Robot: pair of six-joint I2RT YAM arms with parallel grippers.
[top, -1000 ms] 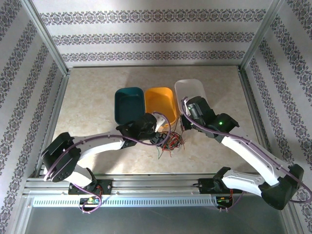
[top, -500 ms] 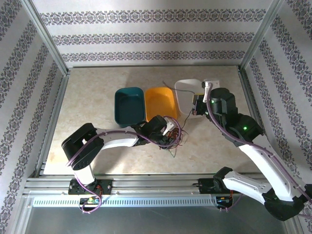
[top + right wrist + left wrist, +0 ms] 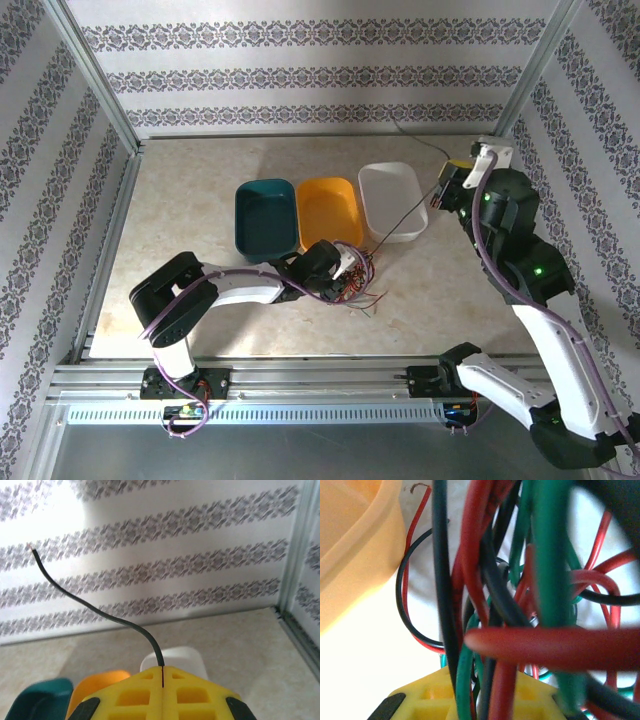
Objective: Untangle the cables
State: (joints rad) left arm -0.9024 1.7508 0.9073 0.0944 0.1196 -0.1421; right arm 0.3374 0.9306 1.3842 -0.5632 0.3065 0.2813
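Observation:
The cables lie as a red, green and black tangle just in front of the orange bin. My left gripper is down in this tangle. In the left wrist view its yellow fingers sit close together with red, green and black strands running between them. My right gripper is raised at the right, beyond the white bin. It is shut on one black cable that stretches taut from the tangle. The cable's free end curves up out of the closed jaws.
Three empty bins stand side by side at mid-table: teal, orange and white. The orange bin's wall is right beside the tangle. Metal frame posts and patterned walls close in the table on three sides.
My right gripper has lifted and swung right and away, drawing the black cable out of the tangle. My left gripper has closed on the tangle and holds it in place.

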